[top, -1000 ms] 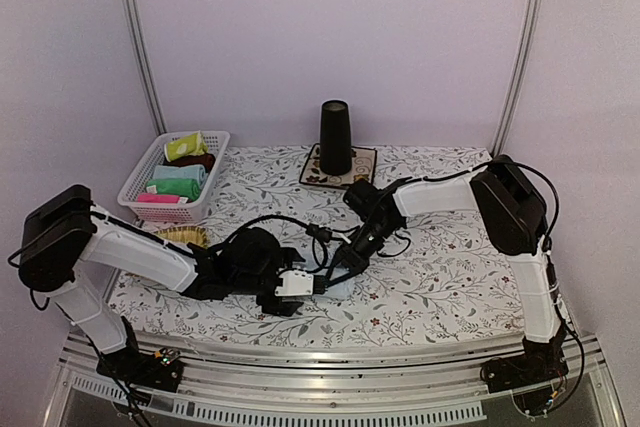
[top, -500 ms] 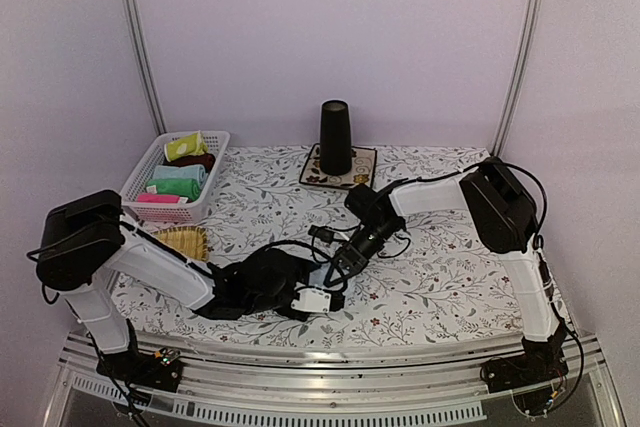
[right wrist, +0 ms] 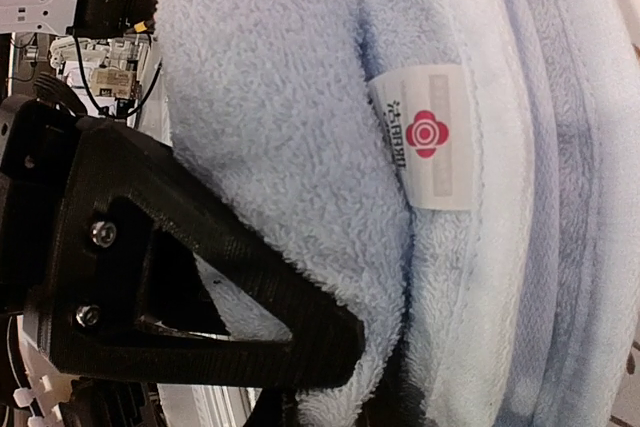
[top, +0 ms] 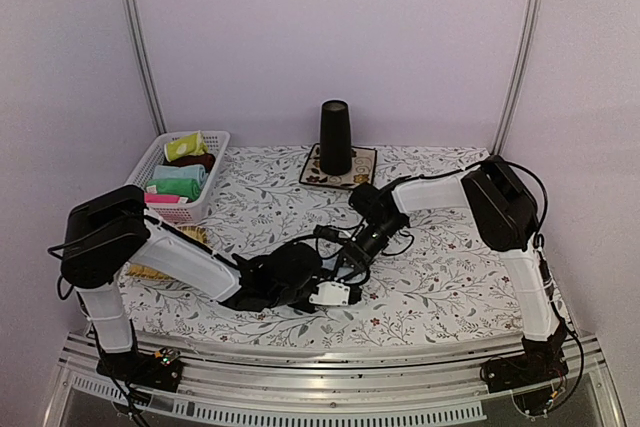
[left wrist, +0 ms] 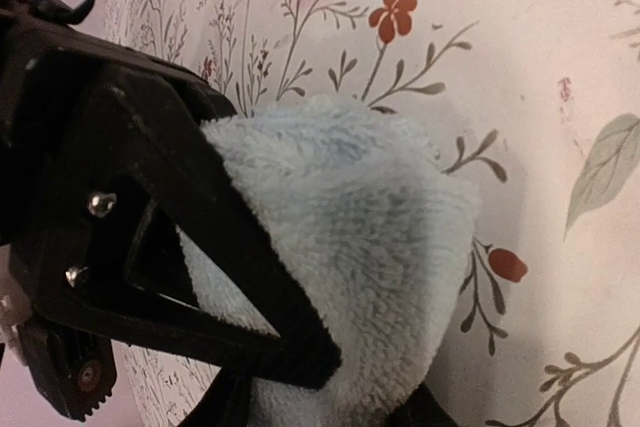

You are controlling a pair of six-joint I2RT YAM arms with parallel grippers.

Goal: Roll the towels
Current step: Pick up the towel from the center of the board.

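The light blue towel [left wrist: 340,217] lies on the flowered tablecloth, bunched into a thick fold. My left gripper [left wrist: 375,392] is shut on one end, its black finger [left wrist: 250,277] pressed into the pile. My right gripper [right wrist: 380,377] is shut on a fold of the same towel [right wrist: 270,97], beside its white label with a red mark [right wrist: 432,137]. From above, the left gripper [top: 340,282] and right gripper [top: 352,259] meet at the table's middle front and hide the towel. A yellow-green cloth [top: 185,147] lies in the white basket [top: 215,182].
The basket at the back left holds several folded cloths. A woven straw tray [top: 190,237] is partly under my left arm. A black cone [top: 335,137] stands on a square dark-bordered mat [top: 365,162] at the back centre.
My left arm has swung right along the table's front to the towel, and its jaws have closed from wide open onto it. The right gripper has kept its hold.
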